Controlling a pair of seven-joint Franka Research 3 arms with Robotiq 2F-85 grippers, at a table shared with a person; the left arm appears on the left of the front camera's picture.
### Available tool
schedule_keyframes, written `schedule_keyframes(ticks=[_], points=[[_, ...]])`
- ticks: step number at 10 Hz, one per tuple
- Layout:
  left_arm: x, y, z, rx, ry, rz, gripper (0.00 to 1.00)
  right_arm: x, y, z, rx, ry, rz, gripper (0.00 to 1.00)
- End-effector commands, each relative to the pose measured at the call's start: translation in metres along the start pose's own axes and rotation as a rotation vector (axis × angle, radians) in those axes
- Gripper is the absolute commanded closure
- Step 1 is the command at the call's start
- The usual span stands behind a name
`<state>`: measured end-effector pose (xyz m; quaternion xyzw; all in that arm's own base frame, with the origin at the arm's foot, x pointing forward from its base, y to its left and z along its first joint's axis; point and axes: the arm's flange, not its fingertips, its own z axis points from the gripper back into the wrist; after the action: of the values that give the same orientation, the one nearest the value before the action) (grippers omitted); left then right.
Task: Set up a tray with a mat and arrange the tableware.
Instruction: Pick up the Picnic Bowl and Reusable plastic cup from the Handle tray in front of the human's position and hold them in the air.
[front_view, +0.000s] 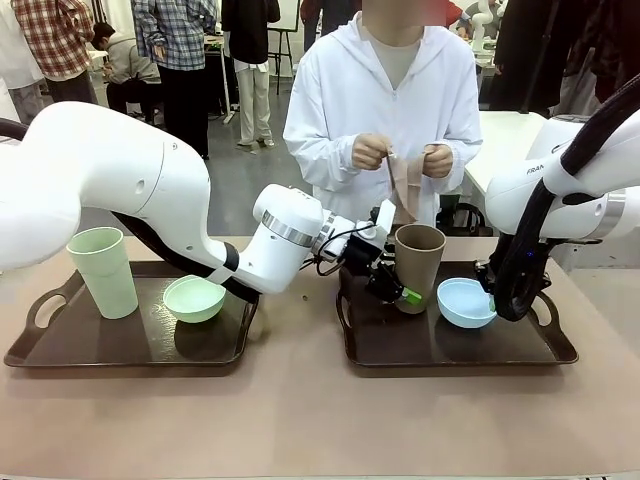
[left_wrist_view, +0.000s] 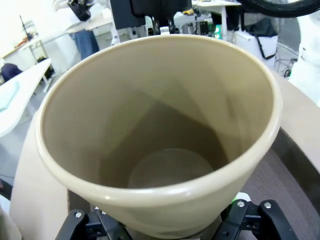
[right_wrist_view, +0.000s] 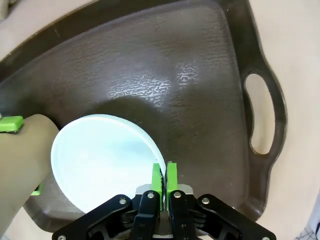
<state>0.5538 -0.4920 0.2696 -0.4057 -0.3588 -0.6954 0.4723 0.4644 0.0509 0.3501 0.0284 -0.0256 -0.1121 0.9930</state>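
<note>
Looking across the table: left gripper (front_view: 404, 288) clamped around the brown cup (front_view: 420, 258) over the right-hand tray (front_view: 400, 345), right gripper (front_view: 490, 300) pinching the light blue bowl (front_view: 462, 302) at its 3 o'clock rim, cup just beside at 9 o'clock. From the left wrist: squeeze evenly, set the cup down upright. From the right wrist: pads (right_wrist_view: 171, 176) closed on the rim at 4 o'clock; lower flat, clear of the cup.

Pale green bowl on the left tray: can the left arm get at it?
Probably not yet. The left gripper is shut on the brown cup at the right tray; it must release that first. Nothing covers the pale green bowl.
</note>
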Motion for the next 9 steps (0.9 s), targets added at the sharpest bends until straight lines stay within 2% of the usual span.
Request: schedule_keyframes(ticks=[1,2,4,5,6,7,9], points=[[0.005,-0.009,0.007,0.020,-0.003,0.008,0.78,0.002,0.000,-0.006,0.000,-0.010,0.019,1.00],[0.005,-0.010,0.008,0.024,-0.001,0.014,1.00,0.002,0.000,-0.006,-0.002,-0.011,0.018,1.00],[0.005,-0.010,0.010,0.032,0.019,0.034,1.00,0.004,0.000,-0.006,-0.007,-0.004,-0.009,1.00],[0.007,-0.012,0.013,0.029,0.027,0.101,1.00,0.003,0.001,0.000,0.000,0.010,-0.004,1.00],[0.018,-0.021,0.022,0.031,0.022,0.143,1.00,-0.004,-0.001,0.018,-0.002,0.032,0.011,1.00],[0.039,-0.036,0.041,0.072,0.023,0.178,1.00,-0.021,-0.008,0.053,-0.014,-0.001,0.047,1.00],[0.077,-0.066,0.074,0.137,-0.033,0.215,1.00,-0.049,-0.026,0.109,-0.067,-0.001,0.119,1.00]])
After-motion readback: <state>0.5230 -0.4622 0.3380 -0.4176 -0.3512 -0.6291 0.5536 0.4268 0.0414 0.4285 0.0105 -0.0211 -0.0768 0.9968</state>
